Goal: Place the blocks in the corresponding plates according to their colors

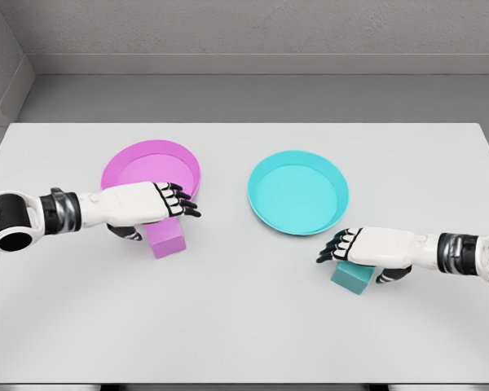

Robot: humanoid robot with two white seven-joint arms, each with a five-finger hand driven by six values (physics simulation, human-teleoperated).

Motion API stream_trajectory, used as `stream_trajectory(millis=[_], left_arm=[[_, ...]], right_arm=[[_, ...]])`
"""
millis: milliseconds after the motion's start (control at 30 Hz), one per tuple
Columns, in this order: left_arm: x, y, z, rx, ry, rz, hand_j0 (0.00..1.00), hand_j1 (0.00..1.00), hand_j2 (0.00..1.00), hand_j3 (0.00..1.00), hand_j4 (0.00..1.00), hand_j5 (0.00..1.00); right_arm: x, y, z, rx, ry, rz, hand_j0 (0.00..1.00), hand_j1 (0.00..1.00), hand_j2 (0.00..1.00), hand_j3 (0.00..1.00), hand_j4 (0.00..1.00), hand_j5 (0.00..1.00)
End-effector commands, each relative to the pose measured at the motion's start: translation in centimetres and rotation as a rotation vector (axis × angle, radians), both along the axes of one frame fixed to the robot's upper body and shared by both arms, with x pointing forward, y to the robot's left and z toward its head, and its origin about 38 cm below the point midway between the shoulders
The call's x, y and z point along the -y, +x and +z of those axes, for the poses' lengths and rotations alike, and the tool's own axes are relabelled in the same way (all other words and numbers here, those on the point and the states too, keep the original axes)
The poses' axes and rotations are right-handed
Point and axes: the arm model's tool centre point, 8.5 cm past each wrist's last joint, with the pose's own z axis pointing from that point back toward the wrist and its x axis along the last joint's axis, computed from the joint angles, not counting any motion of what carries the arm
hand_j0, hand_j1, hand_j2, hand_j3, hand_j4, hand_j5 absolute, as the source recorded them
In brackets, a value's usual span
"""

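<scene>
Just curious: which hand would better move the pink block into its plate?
The left hand: it sits over the pink block, right beside the pink plate. The right hand is far off.

Two hands positioned over two blocks on a white bench (244, 326), with two plates beyond them.

The left hand (151, 204) is laid over the pink block (166, 239), which is located just in front of the pink plate (151, 169); its fingers are extended over the plate's near rim. The right hand (367, 247) is laid over the teal block (351, 277), which is located near the front edge of the teal plate (297, 191). Neither block is seen lifted. The plates are set side by side, apart.
</scene>
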Motion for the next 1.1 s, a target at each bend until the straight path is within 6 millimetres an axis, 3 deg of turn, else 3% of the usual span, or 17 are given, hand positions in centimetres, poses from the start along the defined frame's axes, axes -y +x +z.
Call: stream_trajectory(millis=[0, 167, 400, 533, 800, 1067], left_arm=[[0.0, 0.1, -0.1, -0.003, -0.004, 0.005, 1.0, 1.0, 1.0, 1.0, 1.0, 1.0], [-0.3, 0.2, -0.4, -0.01, 0.0, 0.015, 1.0, 1.0, 1.0, 1.0, 1.0, 1.0], [0.3, 0.0, -1.5, -0.032, 0.007, 0.007, 1.0, 1.0, 1.0, 1.0, 1.0, 1.0], [0.2, 0.0, -1.8, -0.039, 0.012, 0.011, 1.0, 1.0, 1.0, 1.0, 1.0, 1.0], [0.1, 0.1, -1.9, -0.044, 0.015, 0.015, 1.0, 1.0, 1.0, 1.0, 1.0, 1.0], [0.5, 0.2, -2.8, -0.057, 0.016, 0.019, 1.0, 1.0, 1.0, 1.0, 1.0, 1.0]], right_arm=[[0.4, 0.3, -0.5, -0.006, -0.007, -0.018, 0.97, 0.97, 0.97, 0.97, 0.97, 0.97], [0.6, 0.6, -1.5, -0.028, -0.027, -0.035, 0.97, 0.97, 0.97, 0.97, 0.97, 0.97], [0.1, 0.5, -1.2, -0.022, -0.019, -0.023, 0.94, 0.94, 0.94, 0.94, 0.94, 0.94], [-0.1, 0.5, -0.9, -0.015, -0.015, -0.016, 0.79, 0.79, 0.79, 0.79, 0.79, 0.79], [-0.2, 0.6, -0.4, -0.004, -0.015, -0.011, 0.61, 0.61, 0.61, 0.61, 0.61, 0.61], [-0.1, 0.7, -0.1, 0.002, -0.013, -0.013, 0.53, 0.53, 0.53, 0.53, 0.53, 0.53]])
